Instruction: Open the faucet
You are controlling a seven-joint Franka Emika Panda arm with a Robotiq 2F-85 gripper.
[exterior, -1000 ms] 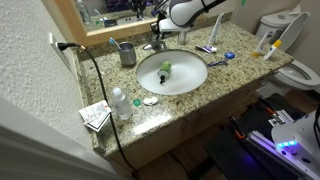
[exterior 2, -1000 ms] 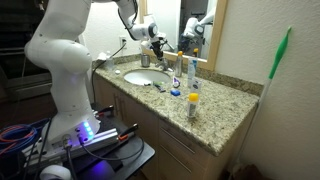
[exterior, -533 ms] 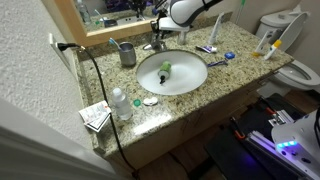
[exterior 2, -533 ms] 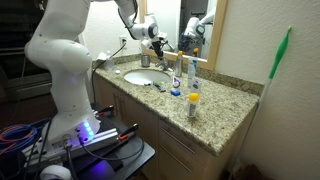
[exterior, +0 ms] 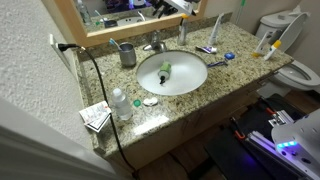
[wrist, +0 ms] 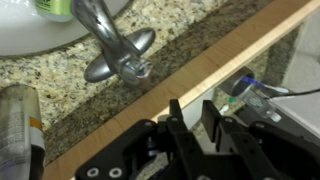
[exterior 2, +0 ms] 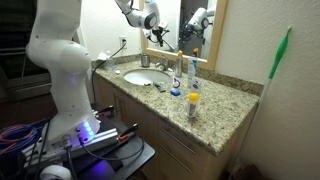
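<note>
Your jaws sit at the bottom of the wrist view, partly open w/ a clear gap between them, and nothing is held. They're over the wooden mirror frame [wrist: 205, 72], well clear of the faucet [wrist: 112, 45]. The faucet lies up and to the left in that view, its shiny base on the speckled granite tabletop [wrist: 60, 90], right at the edge of the white basin [wrist: 30, 30]. The spout rises toward the basin side. Lever position: can't tell from here.

In an exterior view the faucet [exterior: 155, 45] stands at the back rim of the basin [exterior: 190, 80], btwn it and the mirror. The grey metal cup [exterior: 127, 53] is near it on the tabletop [exterior: 225, 75]. A small green object [exterior: 165, 70] lies inside the basin. A white bottle [exterior: 120, 102] stands near the tabletop's front corner, and a black cable [exterior: 93, 85] runs down that side.

In an exterior view the white arm [exterior 2: 55, 55] stands next to the vanity, its wrist end [exterior 2: 150, 14] up in front of the mirror — above the faucet area, touching nothing on the tabletop.
</note>
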